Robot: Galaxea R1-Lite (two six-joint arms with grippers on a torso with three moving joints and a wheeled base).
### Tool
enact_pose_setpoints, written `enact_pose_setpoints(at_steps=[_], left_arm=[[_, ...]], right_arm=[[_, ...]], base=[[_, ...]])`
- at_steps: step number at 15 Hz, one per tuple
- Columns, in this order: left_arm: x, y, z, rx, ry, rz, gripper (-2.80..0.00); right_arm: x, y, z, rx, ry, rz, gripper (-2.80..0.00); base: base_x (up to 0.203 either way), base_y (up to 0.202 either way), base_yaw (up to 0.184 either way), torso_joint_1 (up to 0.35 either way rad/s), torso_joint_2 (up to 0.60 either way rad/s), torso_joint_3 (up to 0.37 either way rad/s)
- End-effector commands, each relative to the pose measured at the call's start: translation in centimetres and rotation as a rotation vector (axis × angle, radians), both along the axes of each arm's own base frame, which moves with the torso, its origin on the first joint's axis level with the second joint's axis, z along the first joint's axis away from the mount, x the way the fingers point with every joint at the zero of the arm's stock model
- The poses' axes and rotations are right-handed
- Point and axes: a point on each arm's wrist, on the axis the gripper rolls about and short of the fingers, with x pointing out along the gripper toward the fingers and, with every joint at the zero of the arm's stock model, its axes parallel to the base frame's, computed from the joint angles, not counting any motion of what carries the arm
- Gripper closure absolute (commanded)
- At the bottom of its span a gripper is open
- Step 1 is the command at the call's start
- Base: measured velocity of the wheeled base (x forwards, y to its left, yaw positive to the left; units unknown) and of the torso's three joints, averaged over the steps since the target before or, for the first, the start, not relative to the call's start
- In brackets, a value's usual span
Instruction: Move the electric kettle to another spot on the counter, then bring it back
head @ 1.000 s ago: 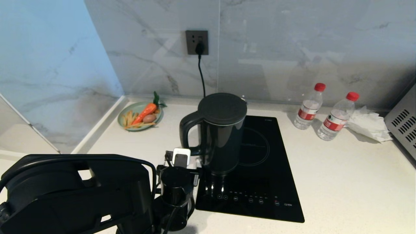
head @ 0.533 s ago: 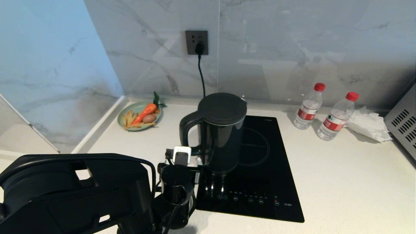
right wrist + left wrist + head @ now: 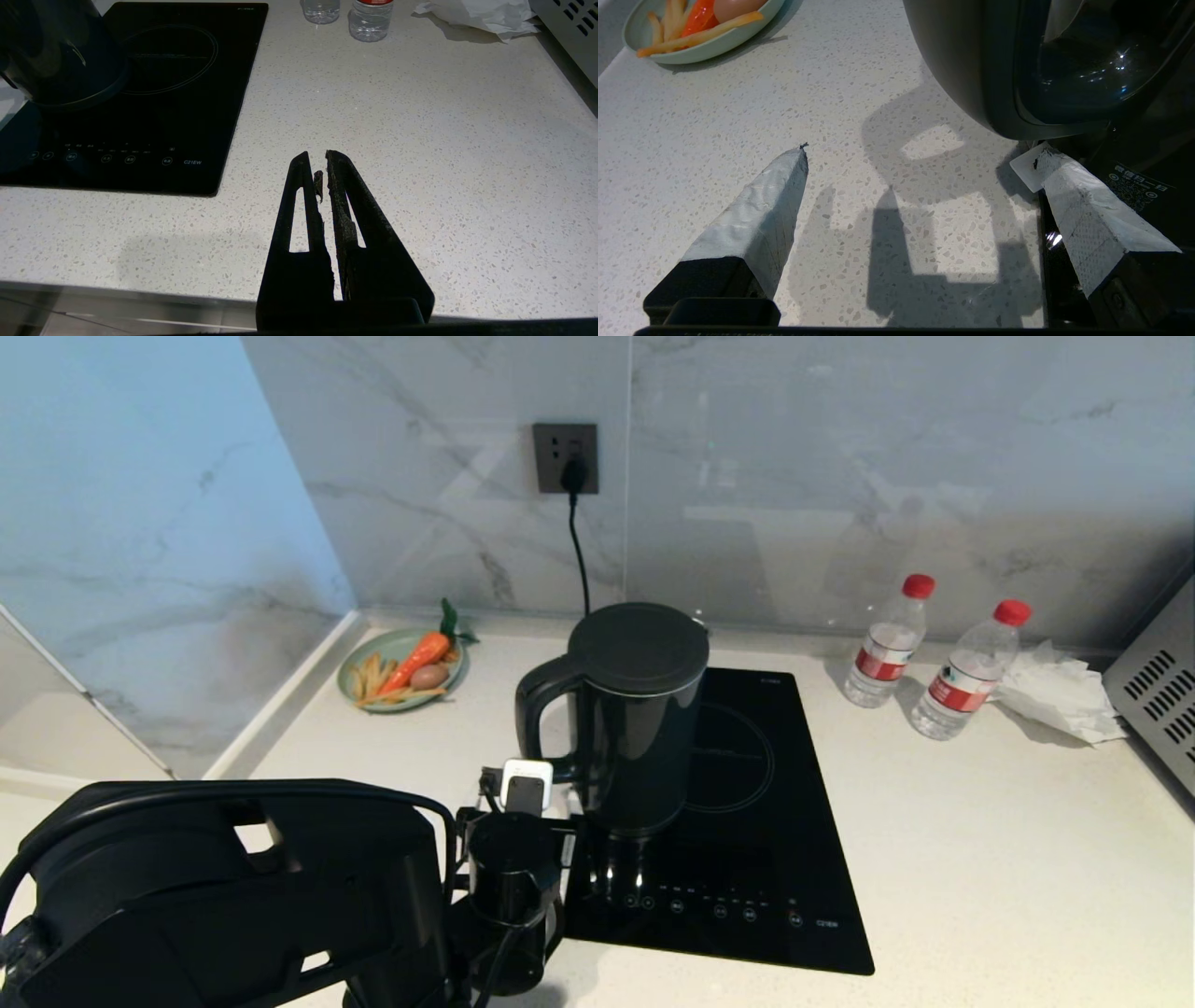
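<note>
The electric kettle (image 3: 627,714) stands upright on the counter (image 3: 980,859), its base overlapping the left edge of the black induction cooktop (image 3: 747,821), its flat lid on and its loop handle turned toward the counter's left side. A black cord runs from a plug in the wall socket (image 3: 566,457) down behind the kettle.

The left gripper (image 3: 920,158) hovers low over the counter just in front of the kettle's handle, its two taped fingers (image 3: 761,210) spread wide apart and holding nothing; one fingertip lies over the speckled stone, the other at the cooktop's left edge, close under the kettle's rounded lower body without clearly touching it.

The right gripper (image 3: 321,161) is parked over the counter's front edge, to the right of the cooktop, its fingers pressed nearly together on nothing.

At the back left corner sits a green plate (image 3: 369,658) carrying a carrot (image 3: 418,658), an egg (image 3: 429,676) and fries. Toward the back right stand two capped water bottles (image 3: 887,644), red lids on, beside crumpled white paper (image 3: 1060,695) and a metal appliance (image 3: 1158,691).
</note>
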Motion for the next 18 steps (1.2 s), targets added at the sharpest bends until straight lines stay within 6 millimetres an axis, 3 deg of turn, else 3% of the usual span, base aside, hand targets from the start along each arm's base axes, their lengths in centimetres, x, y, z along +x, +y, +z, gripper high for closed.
enact_pose_setpoints(at_steps=[1,11,18], left_arm=[[0.0,0.0,-0.2,0.0,-0.001,0.004,-2.8],[0.2,-0.3,-1.3,0.017,0.016,0.004,-2.8],[0.3,0.5,-0.1,-0.002,-0.001,0.022,-2.8]], right_arm=[[0.0,0.0,0.0,0.0,0.0,0.002,0.0],[0.0,0.0,0.0,0.0,0.0,0.001,0.0],[0.0,0.0,0.0,0.0,-0.001,0.0,0.0]], base=[[0.0,0.0,0.0,0.0,0.0,0.0],[0.0,0.0,0.0,0.0,0.0,0.0],[0.0,0.0,0.0,0.0,0.0,0.0]])
